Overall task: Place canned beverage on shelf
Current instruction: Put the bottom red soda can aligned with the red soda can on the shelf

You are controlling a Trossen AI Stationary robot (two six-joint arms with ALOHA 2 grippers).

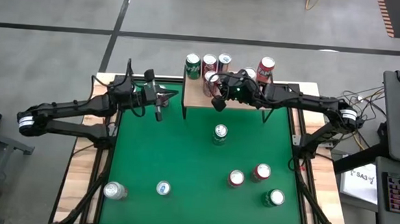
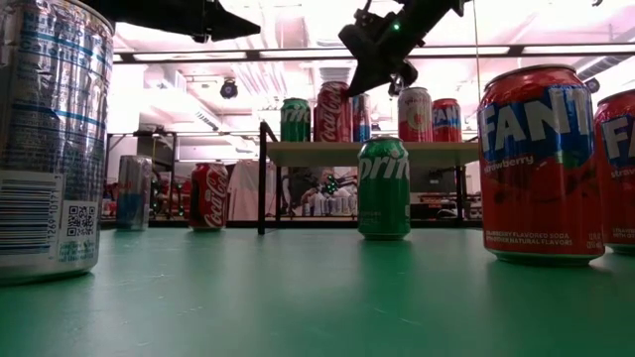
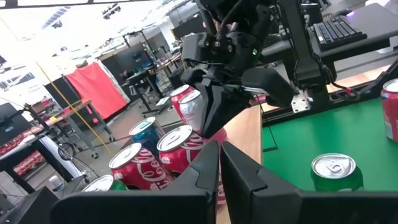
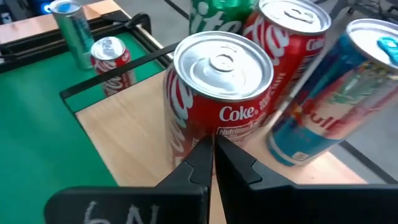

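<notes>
High view shows the right gripper [image 1: 217, 102], fingers clenched and empty, above the shelf [image 1: 245, 101] beside a Coke can [image 4: 221, 99].

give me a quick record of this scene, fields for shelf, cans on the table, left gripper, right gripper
shelf: wooden board on black legs at the table's far edge, with six upright cans along its far side, one a Coke can
cans on table: several standing on the green felt, among them a Sprite can nearest the shelf
left gripper: shut, empty, above the felt left of the shelf
right gripper: shut, empty, over the shelf just in front of the Coke can
</notes>
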